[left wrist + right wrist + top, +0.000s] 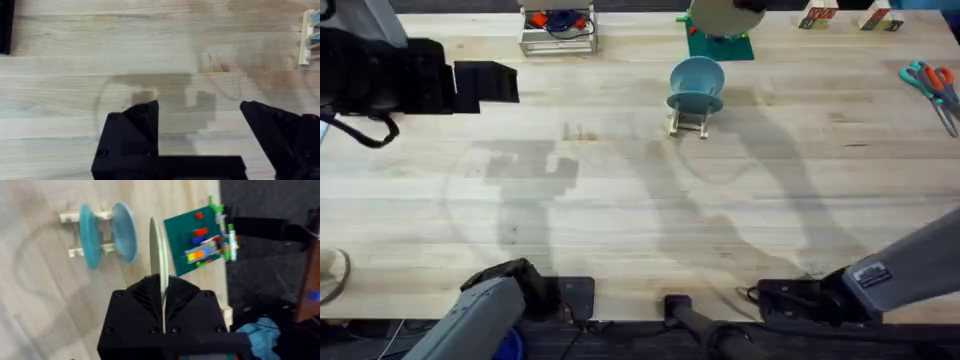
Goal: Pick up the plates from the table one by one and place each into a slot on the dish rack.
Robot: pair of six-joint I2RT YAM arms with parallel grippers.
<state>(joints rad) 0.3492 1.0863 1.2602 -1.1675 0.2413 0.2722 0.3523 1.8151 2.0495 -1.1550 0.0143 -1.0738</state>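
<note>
pale table [620, 200] — left fingers [150, 115] spread, empty; right fingers [135, 305] pinch cream plate [159, 255].

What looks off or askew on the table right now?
Nothing spilled or damaged. Two light blue plates stand upright in the dish rack, which sits level. The right tool grips the cream plate edge-on, near the rack. Scissors lie at the table's right edge, away from the work.

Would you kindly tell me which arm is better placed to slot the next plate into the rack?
The right: its tool already grips the cream plate on edge beside the dish rack, while the left tool hangs open over bare table.
</note>
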